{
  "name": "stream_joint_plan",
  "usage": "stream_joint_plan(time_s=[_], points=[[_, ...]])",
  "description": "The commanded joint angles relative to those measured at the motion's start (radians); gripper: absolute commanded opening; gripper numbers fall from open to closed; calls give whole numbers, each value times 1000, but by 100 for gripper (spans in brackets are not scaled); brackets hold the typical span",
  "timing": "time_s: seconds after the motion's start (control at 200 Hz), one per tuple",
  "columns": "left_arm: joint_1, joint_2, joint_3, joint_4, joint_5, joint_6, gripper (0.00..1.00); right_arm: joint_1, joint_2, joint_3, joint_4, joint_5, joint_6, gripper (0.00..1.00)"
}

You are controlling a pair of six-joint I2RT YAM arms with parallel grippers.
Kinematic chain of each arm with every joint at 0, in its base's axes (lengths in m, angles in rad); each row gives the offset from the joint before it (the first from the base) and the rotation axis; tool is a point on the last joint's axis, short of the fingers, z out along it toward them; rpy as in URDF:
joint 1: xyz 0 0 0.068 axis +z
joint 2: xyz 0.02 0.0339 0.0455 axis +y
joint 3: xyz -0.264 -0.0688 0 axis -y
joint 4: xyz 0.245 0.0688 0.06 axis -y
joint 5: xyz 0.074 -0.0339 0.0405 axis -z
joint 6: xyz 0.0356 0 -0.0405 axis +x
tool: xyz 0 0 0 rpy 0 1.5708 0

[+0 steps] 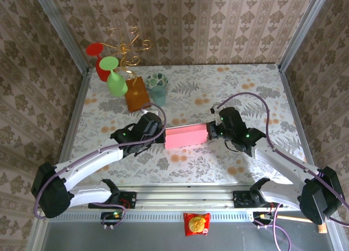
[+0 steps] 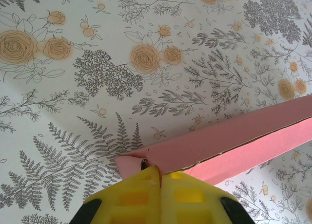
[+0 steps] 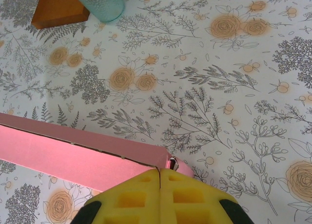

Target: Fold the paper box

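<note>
Axis: your paper box [image 1: 185, 137] runs left-right (thin pink card, creased).
Hands: left hand [image 2: 160, 172], right hand [image 3: 160, 172] pinching its ends.

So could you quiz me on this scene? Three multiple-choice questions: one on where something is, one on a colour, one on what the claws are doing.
1. Where is the pink paper box?
A. At the far left corner
B. In the middle, between the two claws
C. On the near rail

2. What colour is the block beside the teal cup?
A. Orange-brown
B. Blue
C. Black

3. How are the claws set?
A. Both wide open
B. One open, one shut
C. Both shut on the box's ends

Answers:
1 B: the box spans the gap between the left claw and the right claw.
2 A: the overhead view shows it orange-brown.
3 C: each claw is closed on a pink corner.
</note>
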Motion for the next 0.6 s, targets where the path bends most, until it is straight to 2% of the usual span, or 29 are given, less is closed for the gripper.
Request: stream_joint_plan(time_s=[0.0,0.26,0.595], points=[[5,1,-46,-54,17,8,0,9,-9,-23,-34,26,8,0],[-12,-27,-83,-31,-16,15,0,18,-29,-66,0,31,-3,0],[-44,-75,-200,84,-42,32,0,26,-54,-142,74,43,-22,0]])
